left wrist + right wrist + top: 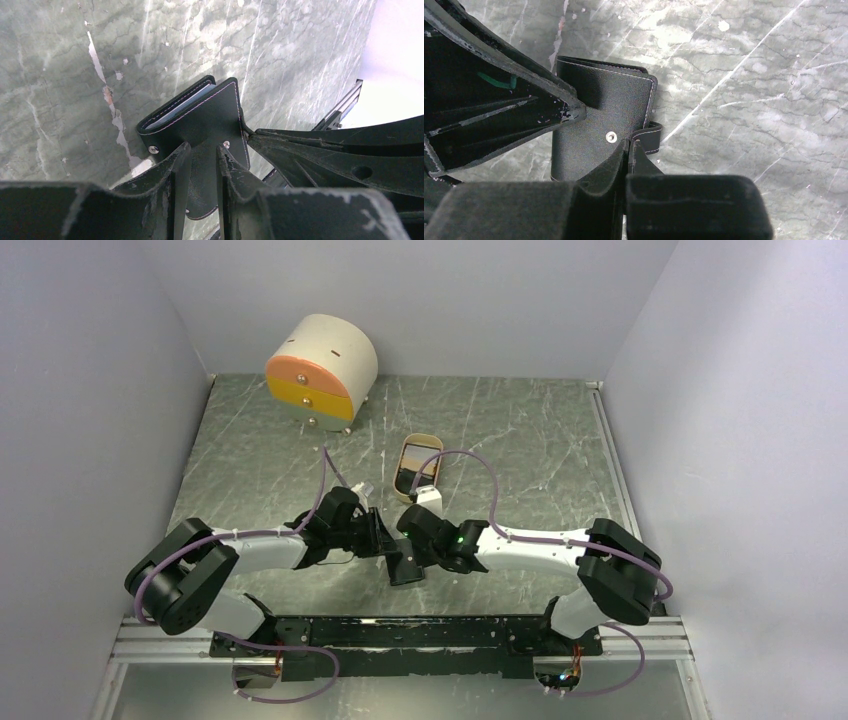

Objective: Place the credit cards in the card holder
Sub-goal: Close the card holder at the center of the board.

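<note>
Centrally in the top view, the card holder (405,568) is found on the near half of the table (520,460), between the two gripper tips. The left gripper (383,540) is at its 10 o'clock and the right gripper (418,545) at its 2 o'clock. Only this view shows the tan oval tray (420,443), set at 12 o'clock from the card holder and well apart from it. Its dark content cannot be identified. The round drawer unit (320,370) is also shown only here, at 11 o'clock near the back wall. The grips themselves are hidden by the wrists.

The left wrist view supplies the missing detail. The left gripper (202,160) is set narrow, and its fingers are apart over the card holder (200,117), with nothing clamped between them. Two metal studs (153,149) are seen on the cover. Pale layered edges (182,102) are seen in the folded mouth at 11 o'clock; whether these are the credit cards or the lining cannot be told.

The right wrist view shows the other side. The right gripper (628,150) is fully closed, fingers pressed together, with the tips at the 4 o'clock side of the card holder (599,100). The tips lie just beside one metal stud and the snap tab (649,137). Whether leather is pinched cannot be told.

The only marking that can be made out is the pale stitching along the edges.
</note>
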{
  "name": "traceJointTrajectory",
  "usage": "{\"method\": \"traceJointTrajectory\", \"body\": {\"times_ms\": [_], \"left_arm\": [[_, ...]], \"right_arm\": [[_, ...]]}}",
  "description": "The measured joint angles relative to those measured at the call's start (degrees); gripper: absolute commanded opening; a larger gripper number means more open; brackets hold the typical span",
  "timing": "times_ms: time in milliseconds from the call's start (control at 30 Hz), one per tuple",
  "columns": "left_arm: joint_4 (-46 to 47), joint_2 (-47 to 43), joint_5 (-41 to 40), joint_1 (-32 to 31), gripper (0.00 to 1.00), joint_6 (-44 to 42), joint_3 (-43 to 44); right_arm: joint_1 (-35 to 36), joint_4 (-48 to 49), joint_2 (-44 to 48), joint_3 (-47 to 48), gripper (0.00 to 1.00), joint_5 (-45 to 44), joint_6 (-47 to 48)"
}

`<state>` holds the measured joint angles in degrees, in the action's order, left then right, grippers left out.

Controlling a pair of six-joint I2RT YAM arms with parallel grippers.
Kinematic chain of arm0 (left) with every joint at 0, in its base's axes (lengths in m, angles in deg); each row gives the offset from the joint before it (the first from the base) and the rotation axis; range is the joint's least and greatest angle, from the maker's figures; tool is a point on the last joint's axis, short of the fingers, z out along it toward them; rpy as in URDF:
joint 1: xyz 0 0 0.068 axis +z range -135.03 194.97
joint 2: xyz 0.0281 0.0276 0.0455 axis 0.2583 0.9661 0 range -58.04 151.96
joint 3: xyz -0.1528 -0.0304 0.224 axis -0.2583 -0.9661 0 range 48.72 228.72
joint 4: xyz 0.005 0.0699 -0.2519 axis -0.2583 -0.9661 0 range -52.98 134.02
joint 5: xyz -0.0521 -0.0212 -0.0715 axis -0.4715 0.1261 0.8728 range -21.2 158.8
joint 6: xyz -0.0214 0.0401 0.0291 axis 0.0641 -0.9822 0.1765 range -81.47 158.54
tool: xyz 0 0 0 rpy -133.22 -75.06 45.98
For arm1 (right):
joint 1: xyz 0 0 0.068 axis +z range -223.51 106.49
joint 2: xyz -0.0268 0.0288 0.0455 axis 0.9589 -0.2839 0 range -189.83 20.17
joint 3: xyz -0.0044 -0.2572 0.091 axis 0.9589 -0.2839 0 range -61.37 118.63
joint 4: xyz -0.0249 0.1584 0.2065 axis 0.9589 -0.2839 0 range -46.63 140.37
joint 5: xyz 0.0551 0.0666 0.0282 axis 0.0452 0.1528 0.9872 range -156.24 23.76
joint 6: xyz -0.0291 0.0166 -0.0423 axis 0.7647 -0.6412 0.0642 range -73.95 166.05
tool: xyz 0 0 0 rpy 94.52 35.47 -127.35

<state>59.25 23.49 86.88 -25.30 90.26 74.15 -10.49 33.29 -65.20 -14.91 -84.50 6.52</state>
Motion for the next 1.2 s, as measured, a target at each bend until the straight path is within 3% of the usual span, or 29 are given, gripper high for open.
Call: {"method": "traceJointTrajectory", "body": {"times_ms": [1200], "left_arm": [[0.09, 0.02, 0.2, 0.0, 0.3, 0.02, 0.0]], "right_arm": [[0.11, 3.67, -1.95, 0.48, 0.0, 3.52, 1.75]]}}
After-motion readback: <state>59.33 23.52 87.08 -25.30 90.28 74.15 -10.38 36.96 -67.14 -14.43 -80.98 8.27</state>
